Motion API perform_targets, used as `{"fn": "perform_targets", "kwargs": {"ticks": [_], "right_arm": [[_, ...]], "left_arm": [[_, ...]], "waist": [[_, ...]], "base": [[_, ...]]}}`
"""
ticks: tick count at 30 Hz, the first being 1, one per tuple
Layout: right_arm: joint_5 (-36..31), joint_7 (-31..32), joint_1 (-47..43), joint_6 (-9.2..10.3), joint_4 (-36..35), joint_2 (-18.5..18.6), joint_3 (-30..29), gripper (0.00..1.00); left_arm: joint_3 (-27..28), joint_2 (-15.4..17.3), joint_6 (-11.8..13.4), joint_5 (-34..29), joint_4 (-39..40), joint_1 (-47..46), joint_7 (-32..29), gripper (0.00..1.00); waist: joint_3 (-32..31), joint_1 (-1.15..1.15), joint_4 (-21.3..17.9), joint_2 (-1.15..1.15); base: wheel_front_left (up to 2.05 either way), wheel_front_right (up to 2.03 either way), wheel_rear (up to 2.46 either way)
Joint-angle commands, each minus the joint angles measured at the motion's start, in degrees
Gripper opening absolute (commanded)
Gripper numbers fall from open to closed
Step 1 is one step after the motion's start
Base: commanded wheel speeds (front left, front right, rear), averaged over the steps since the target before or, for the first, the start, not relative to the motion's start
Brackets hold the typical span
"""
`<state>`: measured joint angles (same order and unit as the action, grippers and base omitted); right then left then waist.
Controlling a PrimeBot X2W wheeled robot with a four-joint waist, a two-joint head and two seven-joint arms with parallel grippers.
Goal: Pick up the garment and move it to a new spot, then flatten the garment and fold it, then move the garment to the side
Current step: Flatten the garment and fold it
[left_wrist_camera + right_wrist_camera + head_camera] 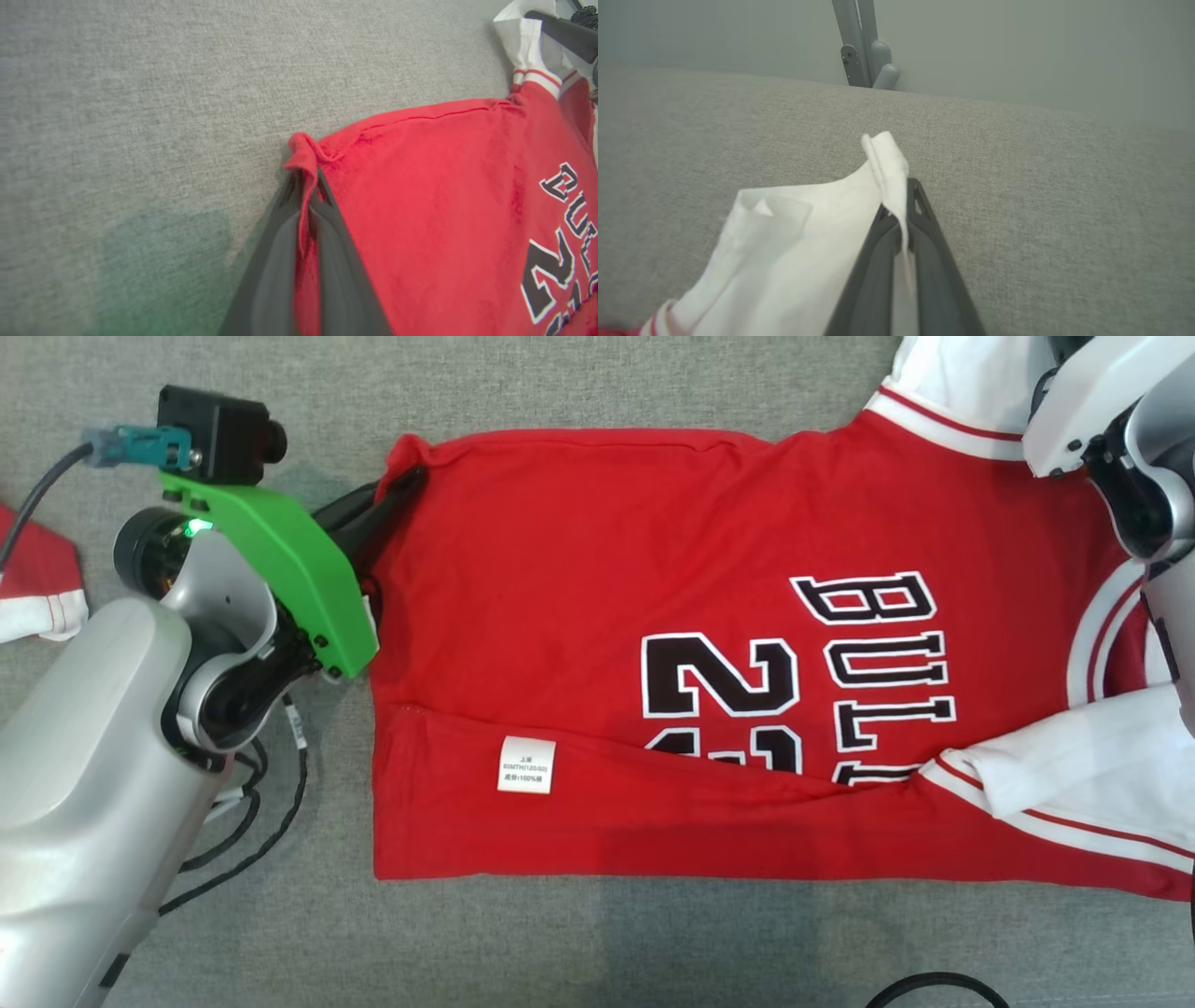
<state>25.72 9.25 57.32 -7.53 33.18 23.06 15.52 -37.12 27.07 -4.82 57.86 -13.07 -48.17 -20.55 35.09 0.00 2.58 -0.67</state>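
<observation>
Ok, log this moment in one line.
garment: flat, partly folded | left end effector: shut on hem corner | right end effector: shut on white sleeve

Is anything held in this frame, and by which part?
Yes, the garment, by both: the left jaws are shut on its red hem corner, the right jaws on the edge of a white sleeve.

the middle of the grey surface [597, 383] is taken up by the garment [579, 569]; bare strips are left open beyond it and along its near edge. at the left, room is narrowed by the left arm [84, 756], black cables [297, 793] and a red-and-white cloth [37, 588]. a grey post [859, 42] is seen past the far edge.
</observation>
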Motion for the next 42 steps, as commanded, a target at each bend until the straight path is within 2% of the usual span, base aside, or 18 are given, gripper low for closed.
{"fn": "perform_targets", "kwargs": {"ticks": [1,4,10,14,18,23,29,30,31,32,33,38,41,42], "right_arm": [[2.2,-1.5,-1.9,0.08,-2.1,1.2,0.3,0.0],[5.4,-3.7,-6.3,0.08,-6.0,3.0,1.0,0.0],[10.7,-6.3,-17.9,0.08,-15.7,6.2,-1.6,0.0],[12.9,-6.4,-26.8,0.08,-23.4,6.8,-4.8,0.0],[13.1,-6.0,-34.1,0.08,-28.4,5.5,-7.7,0.0],[12.8,-5.4,-43.9,0.07,-34.1,1.4,-10.5,0.0],[10.3,-5.6,-49.6,0.07,-33.8,-2.0,-9.6,0.0],[10.2,-5.4,-50.2,0.06,-33.6,-2.2,-9.2,0.0],[9.9,-5.0,-50.7,0.06,-33.2,-2.1,-9.1,0.0],[9.2,-5.0,-51.0,0.06,-33.1,-1.7,-8.8,0.16],[8.7,-5.0,-51.3,0.06,-32.8,-1.4,-8.6,1.0],[8.5,-2.8,-53.1,0.07,-32.5,0.3,-8.9,1.0],[10.3,-0.4,-54.3,0.06,-34.0,1.3,-11.2,1.0],[10.9,0.3,-54.6,0.06,-34.4,1.7,-12.9,1.0]], "left_arm": [[0.3,1.0,-0.1,-0.4,0.9,1.6,0.8,0.0],[0.8,2.0,0.3,-0.2,2.7,4.1,2.5,0.0],[2.3,4.5,2.5,1.0,8.3,11.6,5.9,0.0],[3.8,6.6,4.5,1.6,12.5,17.0,8.2,0.0],[4.5,7.8,6.1,1.1,15.5,21.2,10.1,0.0],[6.1,8.6,9.1,2.4,19.5,29.1,14.3,0.0],[7.3,7.9,10.3,3.1,21.0,36.5,19.8,0.0],[7.2,7.8,10.4,3.0,21.1,37.4,20.4,0.1],[7.1,7.6,10.5,2.9,21.1,38.2,20.9,0.31],[7.1,7.3,10.6,3.1,21.0,38.9,21.4,0.55],[6.9,7.1,10.6,3.1,20.9,39.6,21.8,1.0],[6.0,6.9,11.9,-0.5,19.0,42.4,25.7,1.0],[5.4,7.4,14.6,-5.0,17.0,44.3,29.5,1.0],[6.1,6.9,16.4,-6.5,16.2,44.9,31.4,1.0]], "waist": [[-1.6,0.0,-1.2,0.67],[-4.0,0.0,-2.4,0.67],[-9.0,0.0,-5.5,0.67],[-11.6,0.0,-7.1,0.67],[-12.9,0.0,-8.1,0.67],[-13.5,0.0,-9.3,0.67],[-13.9,0.0,-9.9,0.67],[-14.1,0.0,-9.9,0.67],[-14.2,0.0,-9.9,0.67],[-14.5,0.0,-9.8,0.67],[-14.6,0.0,-9.7,0.67],[-16.4,0.0,-9.3,0.67],[-17.8,0.0,-9.1,0.67],[-18.2,0.0,-9.0,0.67]], "base": [[0.0,0.0,0.0],[0.0,0.0,0.0],[0.0,0.0,0.0],[0.0,0.0,0.0],[0.0,0.0,0.0],[0.0,0.0,0.0],[0.0,0.0,0.0],[0.0,0.0,0.0],[0.0,0.0,0.0],[0.0,0.0,0.0],[0.0,0.0,0.0],[0.0,0.0,0.0],[0.0,0.0,0.0],[0.0,0.0,0.0]]}}
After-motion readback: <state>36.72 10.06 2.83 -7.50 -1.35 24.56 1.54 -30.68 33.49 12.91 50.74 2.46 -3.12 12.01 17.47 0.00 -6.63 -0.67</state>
